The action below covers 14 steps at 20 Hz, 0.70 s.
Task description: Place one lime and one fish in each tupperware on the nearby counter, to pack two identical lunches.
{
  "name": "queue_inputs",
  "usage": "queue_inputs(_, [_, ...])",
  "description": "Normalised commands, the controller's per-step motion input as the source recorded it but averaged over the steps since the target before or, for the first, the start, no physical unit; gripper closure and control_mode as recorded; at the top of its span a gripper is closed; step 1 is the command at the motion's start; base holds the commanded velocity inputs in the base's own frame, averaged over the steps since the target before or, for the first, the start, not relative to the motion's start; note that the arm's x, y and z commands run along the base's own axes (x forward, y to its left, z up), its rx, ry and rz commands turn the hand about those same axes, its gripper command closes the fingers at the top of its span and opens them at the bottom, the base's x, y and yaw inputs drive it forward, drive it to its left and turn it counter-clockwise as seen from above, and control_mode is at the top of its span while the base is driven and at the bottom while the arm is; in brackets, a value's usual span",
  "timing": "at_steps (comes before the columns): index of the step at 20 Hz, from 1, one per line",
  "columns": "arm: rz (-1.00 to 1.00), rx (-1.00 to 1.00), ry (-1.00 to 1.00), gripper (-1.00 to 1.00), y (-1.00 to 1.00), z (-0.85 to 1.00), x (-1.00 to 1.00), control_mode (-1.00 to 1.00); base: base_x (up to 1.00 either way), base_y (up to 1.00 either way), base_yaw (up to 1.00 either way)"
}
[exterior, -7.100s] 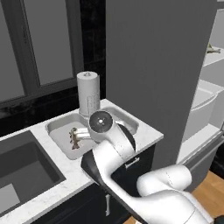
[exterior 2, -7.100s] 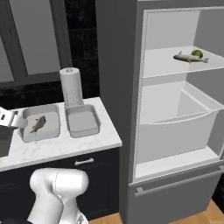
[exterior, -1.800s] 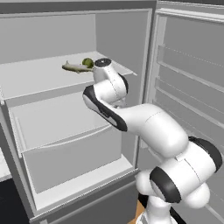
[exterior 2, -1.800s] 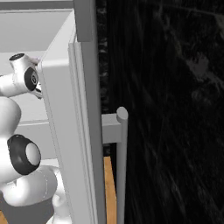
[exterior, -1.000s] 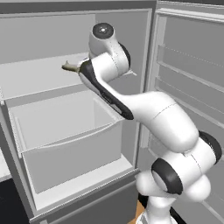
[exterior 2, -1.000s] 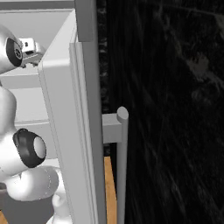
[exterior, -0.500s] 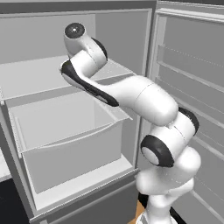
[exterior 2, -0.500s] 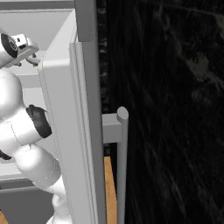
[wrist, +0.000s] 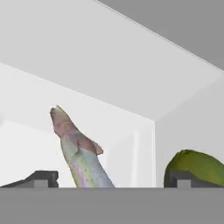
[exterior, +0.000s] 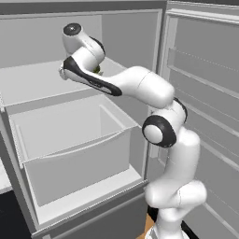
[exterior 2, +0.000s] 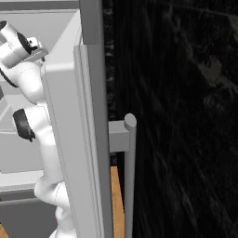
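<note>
The gripper (wrist: 109,179) is spread wide and holds nothing. The fish (wrist: 78,153) lies between its tips, and the lime (wrist: 197,166) sits just beside one tip. The arm has reached deeper onto the fridge shelf (exterior: 32,86) than a moment ago. Below is a drawer (exterior: 74,154).

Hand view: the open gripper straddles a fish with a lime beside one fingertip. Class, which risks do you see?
1. The lime sits right behind one fingertip; closing or advancing may nudge it and roll it.
2. The fish lies closer to the other fingertip, so the gripper may catch it off-centre.
</note>
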Motion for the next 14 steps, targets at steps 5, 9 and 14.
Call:
queue_inputs(5, [0.0, -0.06, 0.02, -1.0, 0.07, -0.13, 0.45, -1.0, 0.0, 0.0, 0.0])
queue_inputs(9, [0.0, -0.24, 0.06, 1.0, -0.05, -0.98, -0.36, -1.0, 0.0, 0.0, 0.0])
queue_inputs(14, [0.0, -0.05, 0.0, 1.0, -0.32, -0.84, -0.39, -1.0, 0.0, 0.0, 0.0])
